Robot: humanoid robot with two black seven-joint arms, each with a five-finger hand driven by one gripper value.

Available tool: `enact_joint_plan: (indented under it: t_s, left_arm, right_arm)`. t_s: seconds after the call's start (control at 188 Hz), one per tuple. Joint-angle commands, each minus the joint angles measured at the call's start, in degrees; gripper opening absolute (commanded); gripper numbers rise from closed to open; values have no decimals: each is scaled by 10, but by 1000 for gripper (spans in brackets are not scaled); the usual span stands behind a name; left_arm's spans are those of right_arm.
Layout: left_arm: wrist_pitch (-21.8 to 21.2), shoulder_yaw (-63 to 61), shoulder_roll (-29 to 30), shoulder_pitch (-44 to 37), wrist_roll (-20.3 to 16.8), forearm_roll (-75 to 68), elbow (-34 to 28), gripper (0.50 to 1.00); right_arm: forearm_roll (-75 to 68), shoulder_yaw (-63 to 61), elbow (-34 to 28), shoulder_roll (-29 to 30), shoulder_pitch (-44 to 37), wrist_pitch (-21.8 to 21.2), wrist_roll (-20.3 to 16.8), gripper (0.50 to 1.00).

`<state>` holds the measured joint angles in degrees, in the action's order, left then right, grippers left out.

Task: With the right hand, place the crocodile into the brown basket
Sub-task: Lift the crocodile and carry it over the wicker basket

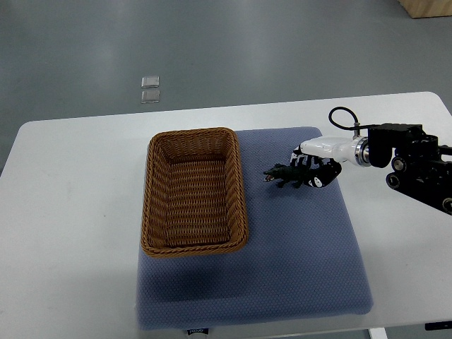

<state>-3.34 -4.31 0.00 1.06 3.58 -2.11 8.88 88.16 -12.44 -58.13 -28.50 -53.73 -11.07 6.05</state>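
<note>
- White bench (70, 212), blue mat (296, 254); brown basket (192, 133) left of crocodile (284, 174).
- Right hand (314, 168) curled around crocodile's rear; likely carry step.
- Next: move left over basket, release.

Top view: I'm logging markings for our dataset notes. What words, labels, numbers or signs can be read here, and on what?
Nothing is legible.
Small tag on the front edge of the blue mat: some marks, too small to read.
Brown basket, crocodile, right hand: no print visible.
</note>
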Motion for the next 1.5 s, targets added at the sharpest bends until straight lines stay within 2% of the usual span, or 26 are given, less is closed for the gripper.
enact_joint_plan:
  t_s: [0.0,0.319,0.681,0.921,1.166,1.495]
  left_arm:
    - [0,0,0,0,0,0,0,1000]
    - [0,0,0,0,0,0,0,1000]
    - [0,-1,0,0,0,0,-1,1000]
    - [0,-2,0,0,0,0,-2,1000]
    - [0,-1,0,0,-1,0,-2,1000]
    - [0,-1,0,0,-1,0,-2,1000]
  right_arm:
    - [0,-11,8,-1,-1,-1,0,525]
    - [-17,-28,13,-10,-29,-3,-1,525]
    - [-25,-26,13,8,-120,-9,-1,525]
    - [-22,-25,13,106,-140,-15,-1,527]
    - [-15,-18,15,172,-138,-14,-2,527]
    - [-4,15,32,197,-119,-9,-2,531]
